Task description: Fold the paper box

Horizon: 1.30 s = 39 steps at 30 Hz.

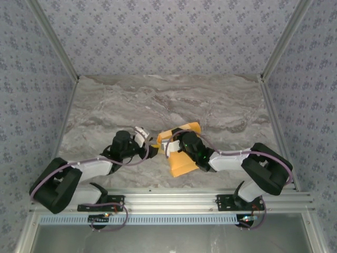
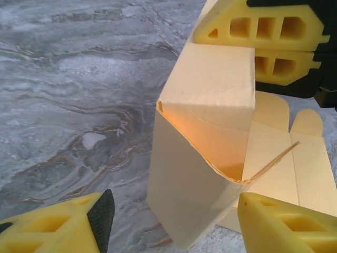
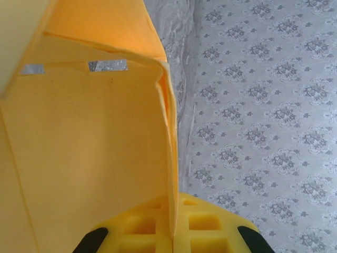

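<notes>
Paper box (image 1: 183, 164) sits on the marble table (image 1: 158, 100), just right of centre and toward the near edge. It is half-formed: its left end is raised into an open sleeve, and in the left wrist view flat flaps lie on the table behind it. Your right gripper (image 3: 174, 227) is pinched tight on a thin panel of the card, whose edge runs between its fingers. Your left gripper (image 2: 179, 226) stands wide, one finger either side of the raised corner. Contact there: can't tell.
</notes>
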Each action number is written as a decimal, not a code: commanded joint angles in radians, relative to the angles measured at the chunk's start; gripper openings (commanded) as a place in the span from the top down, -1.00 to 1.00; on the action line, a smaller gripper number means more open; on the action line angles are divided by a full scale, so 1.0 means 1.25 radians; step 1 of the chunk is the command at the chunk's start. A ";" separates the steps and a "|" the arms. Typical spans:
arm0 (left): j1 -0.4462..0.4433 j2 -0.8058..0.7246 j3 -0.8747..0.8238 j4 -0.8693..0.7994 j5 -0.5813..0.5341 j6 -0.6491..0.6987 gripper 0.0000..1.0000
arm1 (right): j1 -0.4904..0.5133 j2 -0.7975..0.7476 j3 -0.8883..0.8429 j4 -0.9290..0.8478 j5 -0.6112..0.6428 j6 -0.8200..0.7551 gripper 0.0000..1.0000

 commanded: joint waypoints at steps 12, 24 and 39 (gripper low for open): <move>-0.055 0.107 0.032 0.156 -0.070 0.000 -0.21 | 0.029 -0.015 -0.012 -0.002 0.034 0.031 1.00; -0.055 0.104 0.035 0.157 -0.191 0.018 -0.14 | 0.024 -0.049 -0.014 -0.072 0.009 0.039 1.00; -0.055 0.099 0.079 0.107 -0.148 0.059 0.15 | 0.010 -0.019 0.038 -0.168 0.003 0.064 1.00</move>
